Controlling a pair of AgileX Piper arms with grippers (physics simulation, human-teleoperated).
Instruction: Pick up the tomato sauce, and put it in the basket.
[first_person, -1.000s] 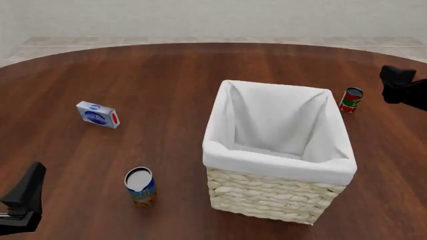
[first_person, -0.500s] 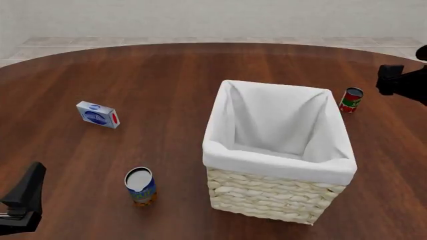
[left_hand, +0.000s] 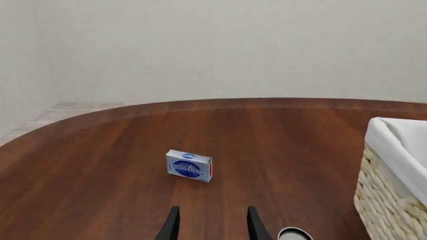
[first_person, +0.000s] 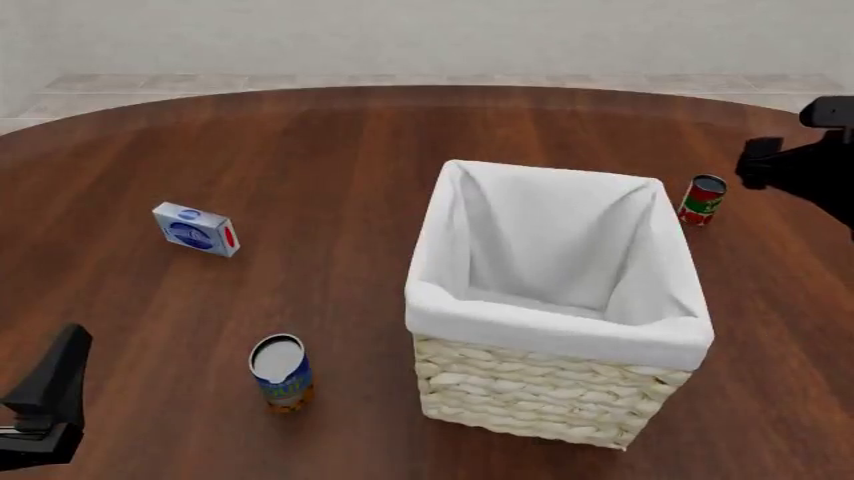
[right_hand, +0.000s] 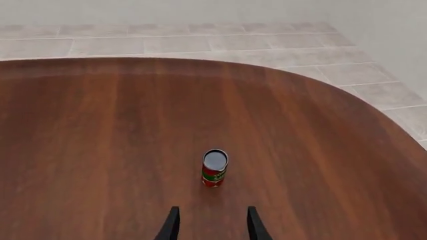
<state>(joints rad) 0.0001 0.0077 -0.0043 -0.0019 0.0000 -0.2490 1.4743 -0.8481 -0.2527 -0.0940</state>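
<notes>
The tomato sauce (first_person: 702, 199) is a small red-labelled can with a green band, standing upright on the table just right of the basket's far right corner. It also shows ahead of the fingers in the right wrist view as the tomato sauce (right_hand: 215, 167). The basket (first_person: 554, 395) is large, pale wicker with a white lining, and nothing lies in it. My right gripper (first_person: 758, 163) hovers right of the can and apart from it; its fingers (right_hand: 172, 225) stand open and empty. My left gripper (first_person: 51, 395) rests at the near left edge, open (left_hand: 210, 227) and empty.
A blue-and-white box (first_person: 196, 229) lies at the left of the table, also seen as the box (left_hand: 189, 165). A blue-and-orange can (first_person: 280, 372) stands near the front, left of the basket. The basket's wicker wall (left_hand: 390, 195) shows beside the left arm.
The right arm has shifted left and a little farther back, bringing its gripper closer to the tomato sauce. The left arm and all objects have stayed put.
</notes>
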